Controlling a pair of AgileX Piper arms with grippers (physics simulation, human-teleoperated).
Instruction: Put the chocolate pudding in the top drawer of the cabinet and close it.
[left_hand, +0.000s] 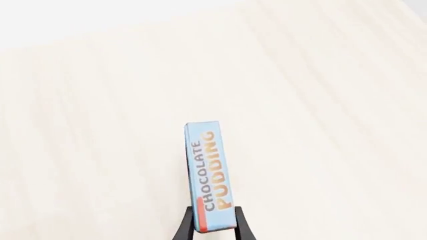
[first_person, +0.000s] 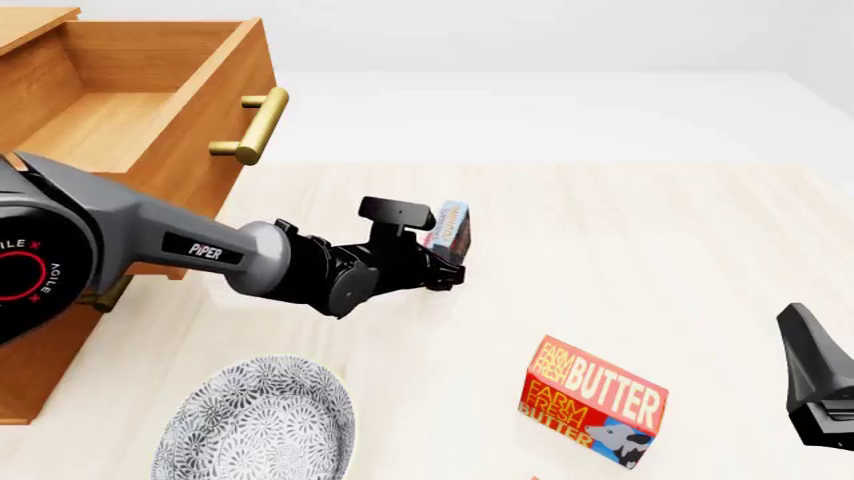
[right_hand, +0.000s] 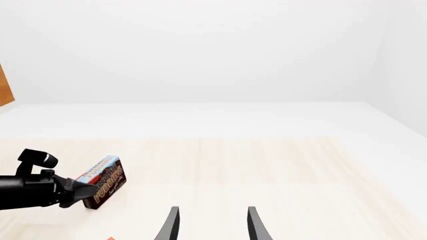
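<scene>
My left gripper (left_hand: 211, 225) is shut on the chocolate pudding (left_hand: 208, 172), a thin light blue box that stands out beyond the fingers. In the front view the chocolate pudding (first_person: 453, 227) is held on edge over the middle of the table by the left gripper (first_person: 445, 258), to the right of the cabinet (first_person: 34, 330). The top drawer (first_person: 127, 120) is pulled open and its inside shows bare; its brass handle (first_person: 256, 125) faces the table. My right gripper (right_hand: 212, 225) is open with nothing between its fingers; it stands at the near right (first_person: 817, 385).
A red-orange butter box (first_person: 595, 402) lies at the front, right of centre. A patterned grey plate (first_person: 254, 422) sits at the near left, beside the cabinet. A lower brass handle (first_person: 110, 292) shows under the left arm.
</scene>
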